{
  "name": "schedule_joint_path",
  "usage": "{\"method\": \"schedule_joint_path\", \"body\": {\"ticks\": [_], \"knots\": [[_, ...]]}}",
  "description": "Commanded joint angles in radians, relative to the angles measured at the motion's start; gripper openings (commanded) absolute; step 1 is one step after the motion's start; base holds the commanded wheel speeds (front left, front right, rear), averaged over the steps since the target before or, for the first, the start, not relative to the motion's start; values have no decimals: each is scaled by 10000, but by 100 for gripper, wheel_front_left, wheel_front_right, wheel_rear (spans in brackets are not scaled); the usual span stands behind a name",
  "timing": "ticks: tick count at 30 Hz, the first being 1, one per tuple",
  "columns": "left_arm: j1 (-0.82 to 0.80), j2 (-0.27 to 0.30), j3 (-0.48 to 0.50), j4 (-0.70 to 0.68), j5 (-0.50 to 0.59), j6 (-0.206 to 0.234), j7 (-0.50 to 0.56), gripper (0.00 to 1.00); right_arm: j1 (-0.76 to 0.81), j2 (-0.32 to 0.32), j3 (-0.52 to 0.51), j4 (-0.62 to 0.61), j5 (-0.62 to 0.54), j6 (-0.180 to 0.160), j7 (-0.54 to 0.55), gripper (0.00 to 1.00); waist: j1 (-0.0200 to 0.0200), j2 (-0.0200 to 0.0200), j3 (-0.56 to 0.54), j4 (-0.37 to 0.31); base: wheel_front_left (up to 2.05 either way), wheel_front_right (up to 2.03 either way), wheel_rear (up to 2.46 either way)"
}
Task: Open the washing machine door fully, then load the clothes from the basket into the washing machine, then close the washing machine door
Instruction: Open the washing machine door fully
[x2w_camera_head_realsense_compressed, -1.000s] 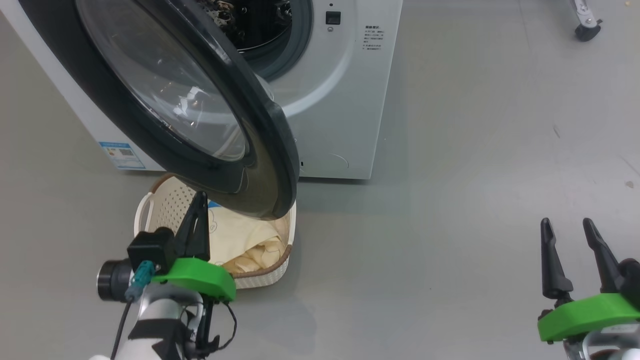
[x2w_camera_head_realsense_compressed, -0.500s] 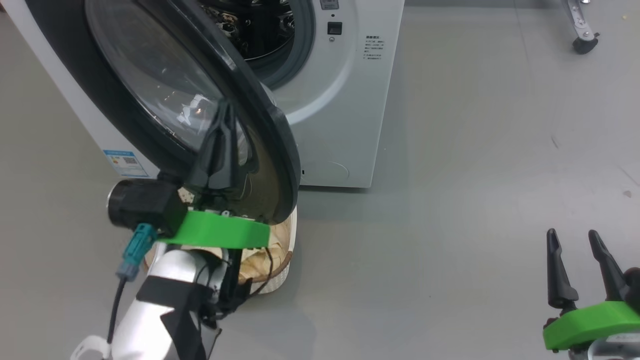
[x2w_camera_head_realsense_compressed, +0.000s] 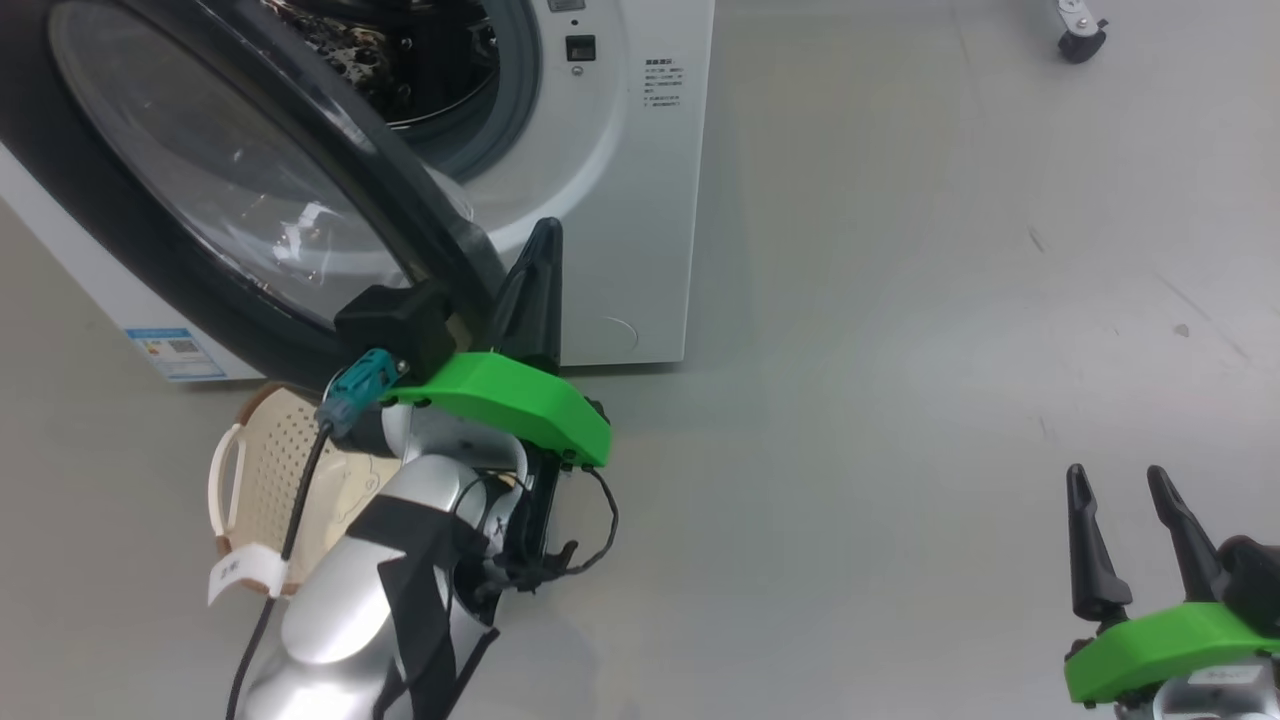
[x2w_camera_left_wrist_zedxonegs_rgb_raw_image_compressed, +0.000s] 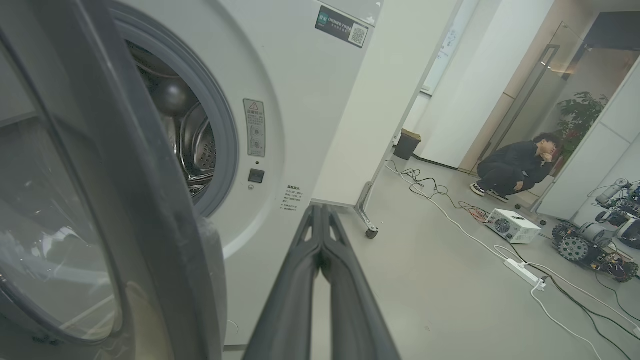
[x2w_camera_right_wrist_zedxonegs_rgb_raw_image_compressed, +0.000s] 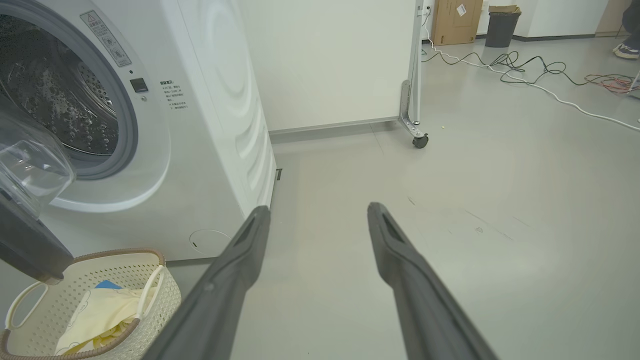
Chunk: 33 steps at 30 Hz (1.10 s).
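Your left tool (x2w_camera_head_realsense_compressed: 543, 245) is clenched, its two fingers pressed together with nothing between them. It points up at the white front of the washer (x2w_camera_head_realsense_compressed: 620, 200), just beside the free edge of the door (x2w_camera_head_realsense_compressed: 230, 200). Whether it touches the black rim, you cannot tell from these views. The door stands partly open and hangs over the basket (x2w_camera_head_realsense_compressed: 255, 450). The basket sits on the floor (x2w_camera_head_realsense_compressed: 900, 350), close before the washer's lower front, and your left arm (x2w_camera_head_realsense_compressed: 340, 620) covers part of it. In the right wrist view the clothes (x2w_camera_right_wrist_zedxonegs_rgb_raw_image_compressed: 100, 310) lie inside the basket, cream-yellow with a bit of blue at the back. Behind the grey gasket (x2w_camera_right_wrist_zedxonegs_rgb_raw_image_compressed: 127, 125) you see the steel drum (x2w_camera_right_wrist_zedxonegs_rgb_raw_image_compressed: 60, 100).

Your right tool (x2w_camera_head_realsense_compressed: 1115, 478) is released, fingers spread wide and holding nothing. It is high above the floor and well apart from the washer.

The floor is smooth, pale grey and a little glossy, with some small dark marks. To the right of the washer stands a white partition (x2w_camera_right_wrist_zedxonegs_rgb_raw_image_compressed: 330, 60) on a castor (x2w_camera_right_wrist_zedxonegs_rgb_raw_image_compressed: 420, 141). Beyond it, cables (x2w_camera_left_wrist_zedxonegs_rgb_raw_image_compressed: 450, 202) run over the floor to a white box (x2w_camera_left_wrist_zedxonegs_rgb_raw_image_compressed: 510, 225) and a power strip (x2w_camera_left_wrist_zedxonegs_rgb_raw_image_compressed: 522, 267). A person (x2w_camera_left_wrist_zedxonegs_rgb_raw_image_compressed: 515, 167) crouches at the far side, near a plant (x2w_camera_left_wrist_zedxonegs_rgb_raw_image_compressed: 580, 115). A dark bin (x2w_camera_left_wrist_zedxonegs_rgb_raw_image_compressed: 407, 145) stands by the wall, and a small wheeled machine (x2w_camera_left_wrist_zedxonegs_rgb_raw_image_compressed: 582, 245) is at the far right.
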Motion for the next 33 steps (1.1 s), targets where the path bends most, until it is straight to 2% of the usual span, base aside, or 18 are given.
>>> {"method": "schedule_joint_path", "body": {"ticks": [1,10,17,33], "knots": [[-618,127,294,-10,-171,117,-136,0,-507,-164,204,-259,67,-2,-140,100,0,0,35,-109,0,0,0],[-1401,126,-84,2072,-1304,587,-966,0,-619,-164,245,-60,132,-2,-218,100,0,0,91,-275,0,0,0],[-1700,126,-180,3046,-1833,556,-1379,0,-701,-164,216,66,205,-2,-300,100,0,0,153,-173,0,0,0],[-1707,126,-379,3754,-2072,464,-1646,0,-807,-164,59,252,289,-2,-391,100,0,0,218,268,0,0,0]]}}
